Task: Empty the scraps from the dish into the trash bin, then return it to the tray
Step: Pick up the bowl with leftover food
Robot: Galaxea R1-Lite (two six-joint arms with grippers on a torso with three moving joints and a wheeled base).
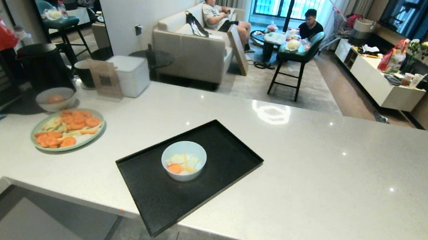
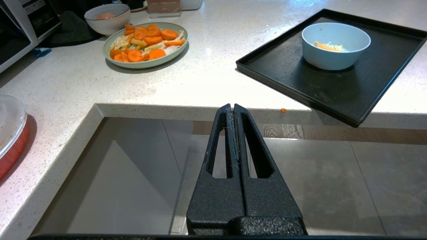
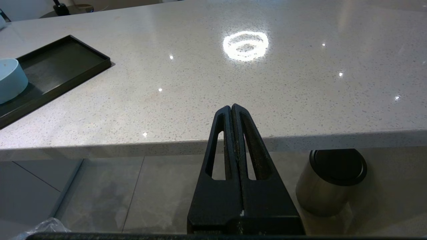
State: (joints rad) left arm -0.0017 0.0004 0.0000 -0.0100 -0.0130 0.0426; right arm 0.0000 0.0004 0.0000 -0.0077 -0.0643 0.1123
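Light-blue dish point(image 1: 184, 160) with carrot-and-vegetable scraps point(image 1: 180, 165): standing on black tray point(image 1: 154, 195), tray's near corner overhanging desk point(image 1: 315, 170) edge. Left tool point(image 2: 232, 107), right tool point(image 3: 231, 107): both clenched, empty, above desk height.

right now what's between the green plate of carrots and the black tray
Only bare speckled countertop. In the head view, nothing sits between the green plate and the tray; the left wrist view shows the same empty stretch.
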